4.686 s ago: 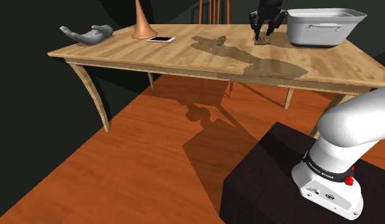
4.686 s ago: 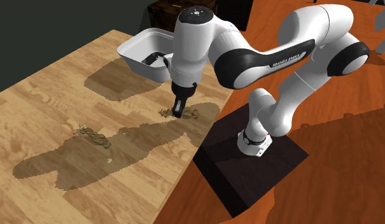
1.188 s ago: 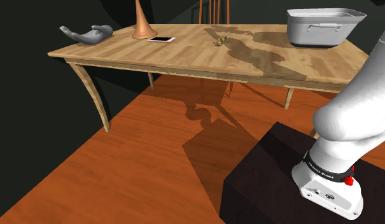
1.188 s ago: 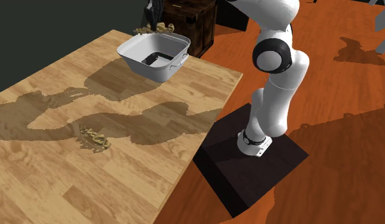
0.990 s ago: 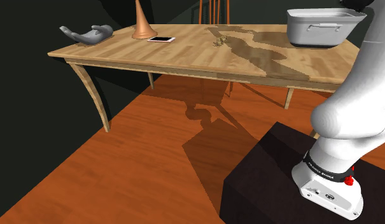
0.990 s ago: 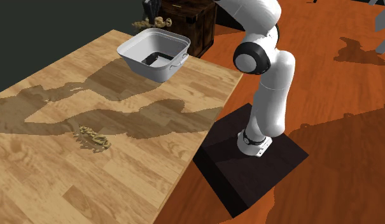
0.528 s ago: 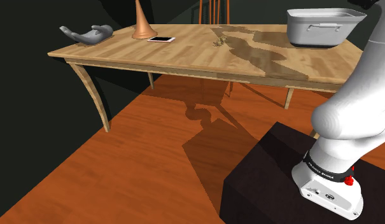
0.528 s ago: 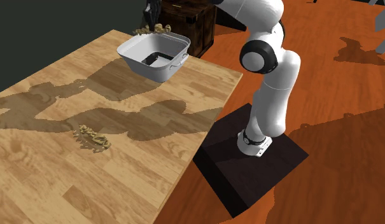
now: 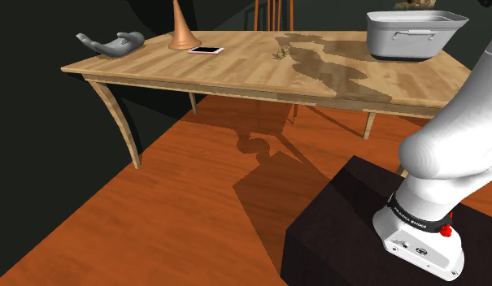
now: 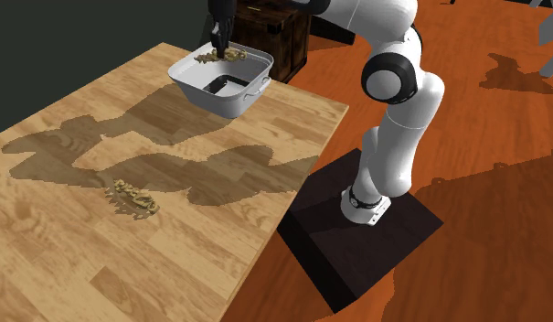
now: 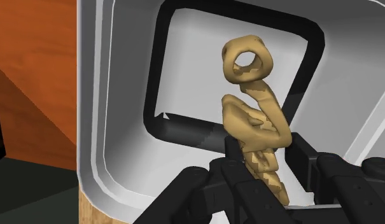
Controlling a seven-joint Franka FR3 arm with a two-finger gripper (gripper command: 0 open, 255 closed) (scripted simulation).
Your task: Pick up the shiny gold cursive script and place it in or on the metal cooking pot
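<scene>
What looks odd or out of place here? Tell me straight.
Nothing is spilled or broken. The gripper holds one gold script over the grey pot. One oddity: a second gold script lies loose on the wooden table, away from the pot.

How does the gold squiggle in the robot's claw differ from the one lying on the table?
The held script is clasped in the gripper, touching no surface; the loose script lies flat on the table. The held script hangs over the open grey pot; the loose script sits well away from the pot. Both are tan-gold looped cursive shapes.
</scene>
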